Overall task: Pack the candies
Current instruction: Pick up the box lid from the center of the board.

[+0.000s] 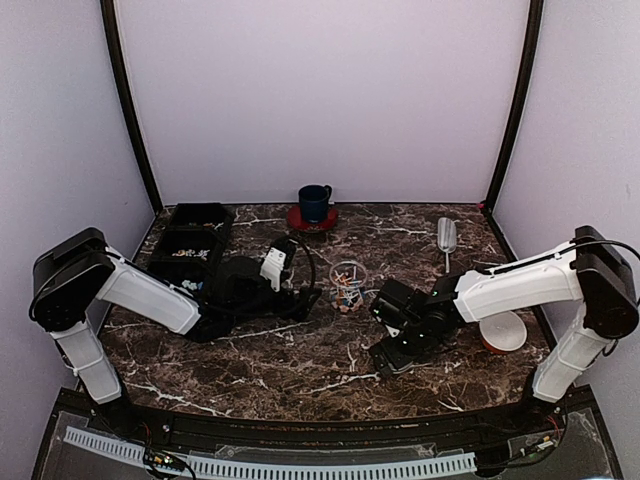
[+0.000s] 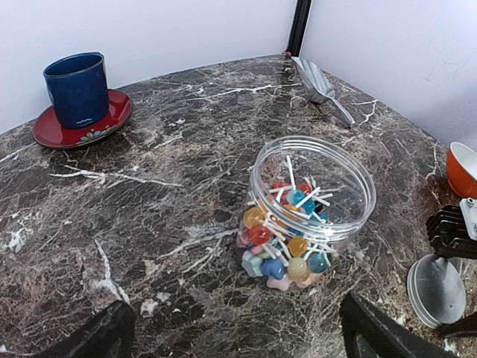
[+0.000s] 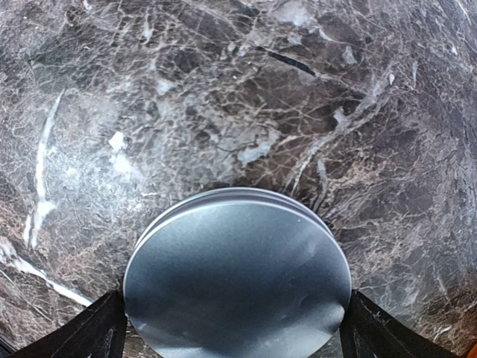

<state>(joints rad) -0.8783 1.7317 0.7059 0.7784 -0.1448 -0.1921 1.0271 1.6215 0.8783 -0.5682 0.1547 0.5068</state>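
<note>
Candies (image 2: 287,250) in clear jar (image 2: 356,212) just ahead of left gripper (image 2: 238,330) (spread wide, empty)

White shells on left arm (image 1: 150,297) and right arm (image 1: 515,287), chunky black joints, black fingers (image 2: 93,339) at five and seven o'clock.

Illumination: bright, even, diffuse; source not in view. Walls (image 1: 320,100) uniform pale lilac, no hotspots.
Shadows: soft, short, directly beneath arms (image 1: 150,295); light falls from above.
Glare: milky sheen across marble tabletop (image 3: 186,149) in right wrist view; highlights on clear jar (image 2: 313,160) rim and metal lid (image 3: 238,276).
Focus: left wrist view sharp, candies (image 2: 287,253) resolved. Top view coarse, small items indistinct.
Distortion: wide-angle curvature at wrist-view edges.
</note>
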